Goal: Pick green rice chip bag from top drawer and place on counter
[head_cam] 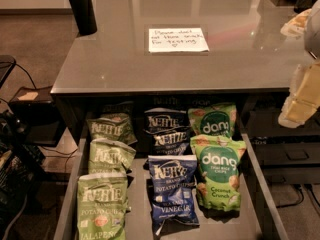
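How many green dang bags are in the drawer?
2. Front bag and rear bag, both in the drawer's right column. Others may hide under the counter. The hand hangs at the picture's right edge, beside the counter.

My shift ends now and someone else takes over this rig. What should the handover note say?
Gripper: at the right edge of the view, off the counter's right front corner, apart from all bags.
Top drawer: pulled open, three rows of snack bags inside.
Green rice chip bag: front of the right row, lying face up, a second dang bag behind it.
Counter: carries the paper note; the bag is not on it.
Done: drawer open.
Left: grasp the bag, lift it out, set it on the counter.
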Available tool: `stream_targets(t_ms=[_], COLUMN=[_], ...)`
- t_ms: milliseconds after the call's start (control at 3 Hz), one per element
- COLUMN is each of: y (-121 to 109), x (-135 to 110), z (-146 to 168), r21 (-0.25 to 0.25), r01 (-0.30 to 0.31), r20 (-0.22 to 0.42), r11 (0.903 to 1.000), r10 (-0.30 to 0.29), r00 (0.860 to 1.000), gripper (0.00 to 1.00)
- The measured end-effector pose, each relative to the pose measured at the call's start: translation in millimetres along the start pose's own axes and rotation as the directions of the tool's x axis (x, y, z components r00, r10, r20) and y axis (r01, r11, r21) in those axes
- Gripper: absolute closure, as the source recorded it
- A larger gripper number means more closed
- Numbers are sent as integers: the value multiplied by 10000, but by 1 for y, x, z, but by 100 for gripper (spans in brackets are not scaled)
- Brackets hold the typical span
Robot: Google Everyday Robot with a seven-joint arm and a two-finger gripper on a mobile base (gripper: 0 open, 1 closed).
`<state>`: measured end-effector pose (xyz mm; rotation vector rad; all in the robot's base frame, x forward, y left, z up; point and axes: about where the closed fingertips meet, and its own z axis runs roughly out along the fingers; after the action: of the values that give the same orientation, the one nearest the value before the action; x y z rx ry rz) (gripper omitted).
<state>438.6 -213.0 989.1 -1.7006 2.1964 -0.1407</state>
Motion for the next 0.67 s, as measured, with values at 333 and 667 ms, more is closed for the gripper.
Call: stream_targets(t_ms=[333,667], y=[0,3], x=[0,2], z=[0,8], r21=[0,-26], r01=[-1,-117], r20=[3,277], r11=[10000,9999], r10=[1,118], r00=[10000,9995], gripper=[0,0])
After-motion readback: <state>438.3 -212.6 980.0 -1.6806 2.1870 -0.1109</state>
